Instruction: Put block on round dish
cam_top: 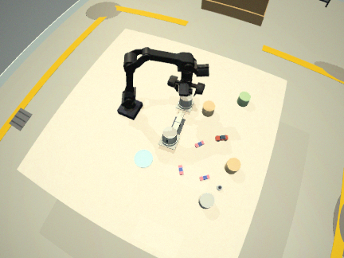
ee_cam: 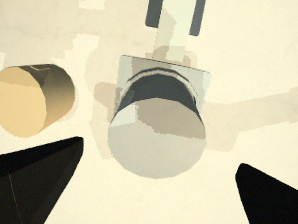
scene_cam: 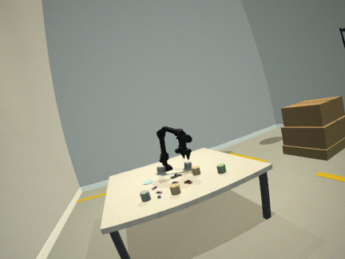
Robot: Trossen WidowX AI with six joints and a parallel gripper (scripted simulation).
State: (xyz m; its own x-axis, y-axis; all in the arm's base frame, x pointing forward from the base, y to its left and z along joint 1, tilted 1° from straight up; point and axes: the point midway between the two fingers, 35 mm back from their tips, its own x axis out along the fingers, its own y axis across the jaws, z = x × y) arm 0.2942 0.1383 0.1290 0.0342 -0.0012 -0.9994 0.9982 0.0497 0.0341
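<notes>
The balance (cam_top: pixel 179 120) (scene_cam: pixel 176 175) (ee_cam: pixel 172 30) bears two identical grey cups. The far cup (cam_top: pixel 185 103) (scene_cam: pixel 188 165) (ee_cam: pixel 156 137) stands on the end plate under my gripper. The other cup (cam_top: pixel 170 136) (scene_cam: pixel 160 170) stands on the opposite end, out of the wrist view. My gripper (cam_top: pixel 185 88) (scene_cam: pixel 186 157) (ee_cam: pixel 162 160) is wide open and empty, pointing down above the far cup; its fingers appear on either side of that cup in the wrist view. No block is visible. Which end is lower, I cannot tell. The pale blue round dish (cam_top: pixel 143 158) (scene_cam: pixel 148 182) holds nothing.
A tan cylinder (cam_top: pixel 209 108) (scene_cam: pixel 196 170) (ee_cam: pixel 22 102) stands close beside the far cup. A green cylinder (cam_top: pixel 244 99) (scene_cam: pixel 221 169), another tan cylinder (cam_top: pixel 232 166) (scene_cam: pixel 175 189), a grey cylinder (cam_top: pixel 206 201) (scene_cam: pixel 144 196), a red toy car (cam_top: pixel 221 138) and several small pink-and-blue pieces stand farther off.
</notes>
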